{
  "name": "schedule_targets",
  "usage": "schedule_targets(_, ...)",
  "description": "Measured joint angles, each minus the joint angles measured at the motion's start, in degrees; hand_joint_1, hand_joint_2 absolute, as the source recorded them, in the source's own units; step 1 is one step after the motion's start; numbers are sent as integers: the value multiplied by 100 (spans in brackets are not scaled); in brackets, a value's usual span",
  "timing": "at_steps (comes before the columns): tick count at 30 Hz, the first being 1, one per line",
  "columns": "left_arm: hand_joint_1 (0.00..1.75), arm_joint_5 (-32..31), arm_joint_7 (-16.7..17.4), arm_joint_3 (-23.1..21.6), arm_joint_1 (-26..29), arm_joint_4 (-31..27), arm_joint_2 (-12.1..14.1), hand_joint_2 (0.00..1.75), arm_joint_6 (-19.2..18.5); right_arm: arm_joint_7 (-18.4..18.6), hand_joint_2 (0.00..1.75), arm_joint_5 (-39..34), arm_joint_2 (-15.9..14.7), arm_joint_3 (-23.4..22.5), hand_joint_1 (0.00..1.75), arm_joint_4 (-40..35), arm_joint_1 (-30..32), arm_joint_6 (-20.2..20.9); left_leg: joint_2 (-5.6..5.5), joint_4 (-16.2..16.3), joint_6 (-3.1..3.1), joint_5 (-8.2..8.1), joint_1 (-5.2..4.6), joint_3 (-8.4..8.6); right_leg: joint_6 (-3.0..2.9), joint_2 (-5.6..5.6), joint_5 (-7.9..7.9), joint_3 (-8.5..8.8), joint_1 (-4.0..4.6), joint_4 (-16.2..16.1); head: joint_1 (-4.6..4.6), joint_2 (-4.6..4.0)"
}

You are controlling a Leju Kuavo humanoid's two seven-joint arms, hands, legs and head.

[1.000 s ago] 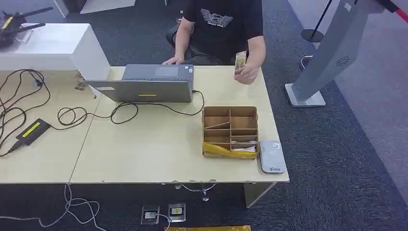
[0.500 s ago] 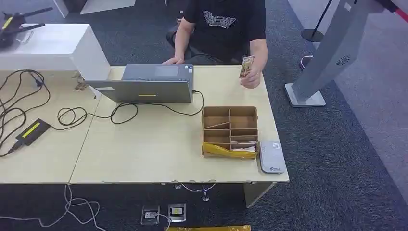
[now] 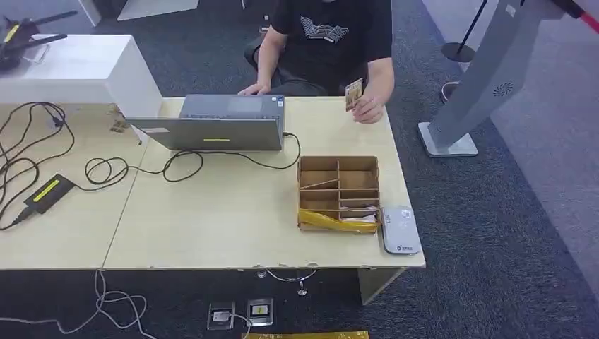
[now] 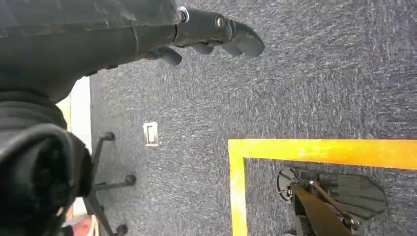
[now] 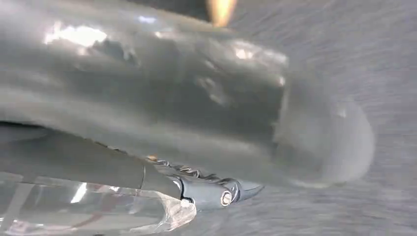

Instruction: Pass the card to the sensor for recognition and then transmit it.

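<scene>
From my head camera I see a laptop, then the divided box with the sensor touching its right side. A person's hand holds the card upright above the table's far edge. My left hand hangs over carpet, fingers loosely apart, holding nothing; my right hand is blurred, so I cannot tell its fingers.

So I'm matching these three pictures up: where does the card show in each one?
Head view: the card is held up by a person's hand over the table's far right corner.
Left wrist view: not in it; carpet under the robot hand.
Right wrist view: not in it; blurred robot hand.
Shared landmark: the dark carpet.
</scene>
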Motion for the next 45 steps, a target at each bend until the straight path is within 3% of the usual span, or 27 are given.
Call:
schedule_targets(2,0,-16,-57,0,1,0,22,0,-24,-73,0,-288,-282,-7,0,-53,-99,218,0,1,3,1,-8,0,4,0,2,0,-8,0,-4,2)
schedule_targets(5,0,-101,-101,0,-1,2,55,0,-77,-635,0,-994,-723,-7,0,-313,-372,699,3,1,6,2,-21,-1,11,1,7,-5,-23,0,-9,2)
schedule_targets(6,0,-123,-123,0,-7,2,68,0,-96,-616,0,-1151,-885,-4,0,-532,-495,768,4,1,8,3,-24,1,14,2,9,-7,-25,0,-4,2)
schedule_targets(7,0,-136,-140,0,-12,2,72,0,-105,-438,0,-1287,-1018,-2,0,-690,-578,779,2,2,9,4,-19,1,14,0,9,-3,-21,-1,-6,2)
schedule_targets(10,0,-182,-160,0,-10,4,85,0,-138,641,0,-2234,-1048,208,0,-1722,-620,729,-7,2,10,4,-16,-2,15,-14,8,1,-17,-3,-2,2)
schedule_targets(11,0,-188,-160,0,-9,4,88,0,-127,866,0,-2664,-968,345,0,-2132,-576,718,-10,2,10,4,-22,-6,15,-18,8,-3,-23,-1,0,2)
schedule_targets(13,0,-201,-160,0,-9,7,59,0,-46,975,0,-3285,-891,693,0,-2863,-498,766,-3,1,11,4,-30,-15,17,-15,7,-10,-31,3,-6,2)
schedule_targets(16,0,-201,-160,0,-13,7,-26,0,53,964,0,-3706,-897,1470,0,-3803,-386,604,9,0,12,2,-21,-22,17,1,7,-10,-23,4,-2,2)
schedule_targets(20,0,-201,-160,0,-23,7,-83,0,48,876,0,-4227,-823,2698,0,-5063,-170,38,8,1,15,7,-21,-5,17,2,7,-10,-22,3,-4,2)
schedule_targets(25,0,-199,-160,-2,-13,7,-122,0,57,697,0,-4405,-841,3564,0,-5789,18,25,-27,0,29,16,-24,-38,18,-40,8,-6,-26,5,-4,2)
schedule_targets(28,0,-199,-160,-2,-27,9,-127,0,66,717,0,-4323,-862,4352,0,-6421,11,-41,-18,1,29,17,-22,-28,22,-30,12,-6,-22,4,-6,2)
schedule_targets(32,0,-197,-160,-2,-18,9,-131,0,74,765,0,-4301,-911,4678,0,-6643,7,-113,-76,1,41,30,-23,-46,24,-89,11,-8,-24,3,0,2)
schedule_targets(35,0,-190,-160,-2,-12,11,-142,0,87,765,0,-4312,-1018,5227,0,-6980,0,-130,-66,1,38,31,-25,-62,26,-77,13,-13,-26,4,-2,2)
schedule_targets(40,0,-157,-140,0,-28,11,-153,0,122,749,0,-4344,-1311,6853,0,-7679,-255,-75,-67,1,37,34,-24,-51,27,-76,13,-13,-24,3,-2,2)
schedule_targets(42,0,-99,-134,0,-21,11,-155,0,162,815,0,-4222,-1354,7397,0,-7770,-462,-6,-83,0,34,41,-23,-67,27,-94,14,-13,-23,5,0,2)
schedule_targets(45,0,-33,-116,2,-19,11,-153,0,214,898,0,-4145,-1365,8590,0,-7773,-981,-25,-78,0,30,46,-21,-64,26,-84,17,-19,-21,9,-6,2)
